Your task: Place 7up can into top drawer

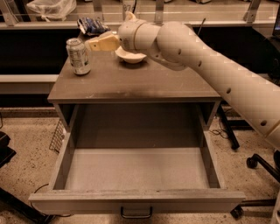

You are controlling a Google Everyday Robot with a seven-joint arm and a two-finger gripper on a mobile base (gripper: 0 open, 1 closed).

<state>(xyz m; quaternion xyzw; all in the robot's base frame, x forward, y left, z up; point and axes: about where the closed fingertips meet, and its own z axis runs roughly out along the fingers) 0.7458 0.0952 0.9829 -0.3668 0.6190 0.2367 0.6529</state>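
The 7up can [78, 56] stands upright at the back left of the cabinet top [131, 83]. It has a silver top and pale printed sides. My gripper [95, 43] is a pale yellowish tip at the end of the long cream arm, which reaches in from the right. It hovers just right of the can's top, close to it and apart from it, with nothing in it. Below, the top drawer [135, 168] is pulled fully open. Its pale floor is bare, and a dark handle [136, 213] sits on its front.
A white bowl [131, 57] sits on the cabinet top behind my arm. A dark blue snack packet [91, 25] lies at the back, and a plastic bag [51, 8] is on the shelf behind. A wire basket [57, 135] hangs on the left, and a chair base [253, 162] stands on the right.
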